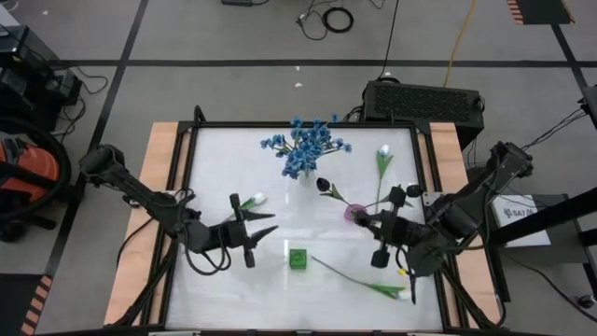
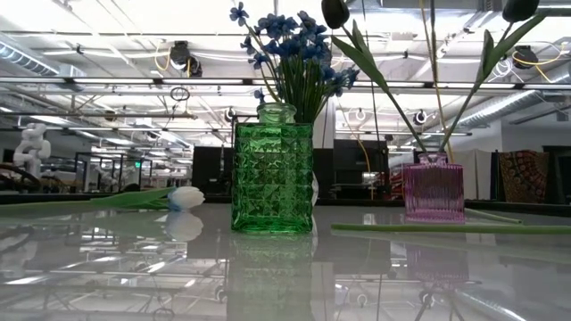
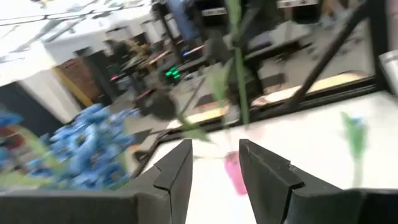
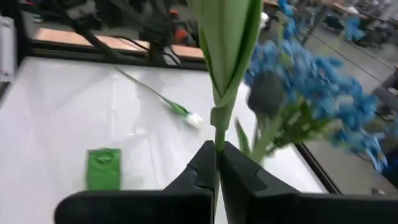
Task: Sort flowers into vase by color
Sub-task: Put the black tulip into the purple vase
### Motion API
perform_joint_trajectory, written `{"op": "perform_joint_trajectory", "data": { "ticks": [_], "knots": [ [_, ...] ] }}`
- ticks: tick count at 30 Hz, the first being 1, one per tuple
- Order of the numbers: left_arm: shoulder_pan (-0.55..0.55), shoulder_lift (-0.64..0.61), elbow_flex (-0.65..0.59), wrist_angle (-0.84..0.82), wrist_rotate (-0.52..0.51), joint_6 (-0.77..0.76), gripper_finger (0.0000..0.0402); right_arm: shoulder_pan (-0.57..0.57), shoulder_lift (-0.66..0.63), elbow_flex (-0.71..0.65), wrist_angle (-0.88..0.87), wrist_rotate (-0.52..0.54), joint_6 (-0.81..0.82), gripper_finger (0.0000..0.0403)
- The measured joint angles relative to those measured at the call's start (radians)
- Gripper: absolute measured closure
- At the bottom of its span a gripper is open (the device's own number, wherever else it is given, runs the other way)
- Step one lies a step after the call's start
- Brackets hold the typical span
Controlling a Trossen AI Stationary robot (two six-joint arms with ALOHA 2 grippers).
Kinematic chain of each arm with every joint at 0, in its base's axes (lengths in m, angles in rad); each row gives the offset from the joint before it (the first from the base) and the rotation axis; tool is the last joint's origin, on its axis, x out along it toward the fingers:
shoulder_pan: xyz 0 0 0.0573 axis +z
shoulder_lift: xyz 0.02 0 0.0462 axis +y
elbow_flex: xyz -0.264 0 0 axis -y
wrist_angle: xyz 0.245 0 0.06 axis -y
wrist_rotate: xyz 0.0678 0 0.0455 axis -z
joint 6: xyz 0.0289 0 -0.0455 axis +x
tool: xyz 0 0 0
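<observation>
Your table (image 1: 215, 289) has two arms over it. The right gripper (image 4: 217, 163) is the busy one. It hangs at the right side, just beside the pink vase (image 2: 434, 189), and it is pinched tight on a green tulip stem (image 4: 219, 121). I think you are putting this flower into a vase. I cannot tell its color for sure. It may be the white bud (image 1: 383, 151) standing far right.

Next, make sure of the color, then lower the stem straight into the right vase and let go slowly.

The blue flowers (image 1: 303, 147) stand at the far middle. They could brush the stem. The green vase (image 2: 273, 174) sits near the middle. The blue bunch is behind it. A dark tulip (image 1: 323, 185) leans out of the pink vase, so do not knock it.

The left gripper (image 3: 214, 155) waits at the left with fingers apart, holding nothing. A white tulip (image 1: 256, 200) lies just beside it. One more stem (image 1: 359, 277) lies near right.
</observation>
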State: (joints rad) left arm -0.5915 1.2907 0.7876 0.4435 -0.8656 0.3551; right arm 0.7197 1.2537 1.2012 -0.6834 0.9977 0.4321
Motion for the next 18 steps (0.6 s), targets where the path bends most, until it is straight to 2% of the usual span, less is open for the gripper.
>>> {"op": "perform_joint_trajectory", "data": {
  "ticks": [9, 15, 18],
  "knots": [
    [0.01, 0.0, 0.0, -0.105, -0.03, -0.01, 0.0262, -0.117, -0.141, -0.249, 0.104, -0.015, 0.054, 0.0401],
    [0.009, 0.0, 0.0, -0.131, -0.03, -0.01, 0.0262, -0.142, -0.211, -0.35, 0.255, -0.059, 0.005, 0.0401],
    [0.009, 0.0, 0.0, -0.137, -0.03, -0.011, 0.0262, -0.145, -0.219, -0.376, 0.267, -0.06, -0.004, 0.0401]
  ]
}}
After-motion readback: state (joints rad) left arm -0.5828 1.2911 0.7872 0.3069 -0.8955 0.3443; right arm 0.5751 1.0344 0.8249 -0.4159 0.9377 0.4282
